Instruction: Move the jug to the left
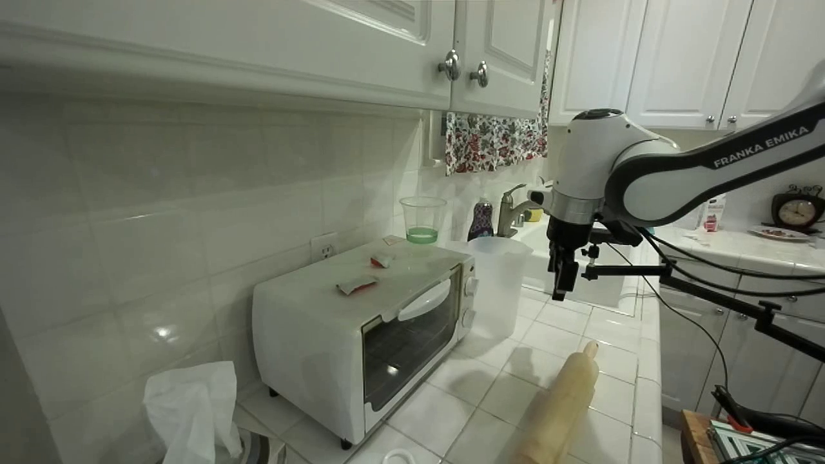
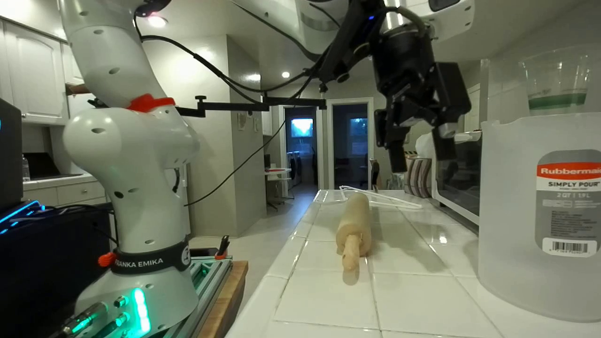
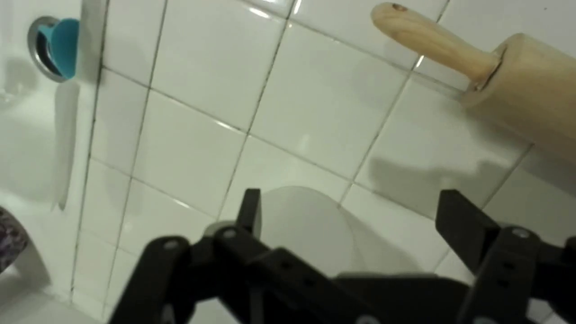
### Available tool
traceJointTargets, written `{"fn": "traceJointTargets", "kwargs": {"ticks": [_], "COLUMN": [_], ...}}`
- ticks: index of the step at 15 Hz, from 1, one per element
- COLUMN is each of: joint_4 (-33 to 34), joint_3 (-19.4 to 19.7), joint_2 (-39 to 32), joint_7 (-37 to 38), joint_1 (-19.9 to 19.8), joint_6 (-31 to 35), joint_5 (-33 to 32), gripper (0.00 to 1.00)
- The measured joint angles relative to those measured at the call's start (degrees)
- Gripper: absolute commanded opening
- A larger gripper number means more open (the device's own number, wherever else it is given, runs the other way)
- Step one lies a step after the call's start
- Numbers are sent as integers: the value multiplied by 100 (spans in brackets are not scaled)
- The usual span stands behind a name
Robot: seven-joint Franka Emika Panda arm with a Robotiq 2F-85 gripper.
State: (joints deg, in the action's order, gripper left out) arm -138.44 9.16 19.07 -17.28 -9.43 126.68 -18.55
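Note:
The jug is a tall translucent whitish plastic jug with a grey and red label. It stands upright on the tiled counter next to the toaster oven in both exterior views. My gripper is open and empty beside the jug, with its fingertips at about rim height or a little lower in both exterior views. In the wrist view the fingers are wide apart. The jug's pale round outline shows between them, partly hidden by the gripper. I see no contact with the jug.
A white toaster oven stands against the wall, with a clear cup on top. A wooden rolling pin lies near the counter's front edge. A sink and a dark bottle are beyond the jug. A white hanger lies farther back.

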Motion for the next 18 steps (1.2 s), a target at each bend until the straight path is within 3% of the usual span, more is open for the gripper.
{"fn": "traceJointTargets", "kwargs": {"ticks": [11,18], "joint_4": [474,474], "joint_3": [282,586], "joint_2": [-5,-251], "joint_7": [-2351,-3711], "joint_1": [306,685], "joint_6": [962,1315], "joint_5": [77,1305], "gripper": [100,100]}}
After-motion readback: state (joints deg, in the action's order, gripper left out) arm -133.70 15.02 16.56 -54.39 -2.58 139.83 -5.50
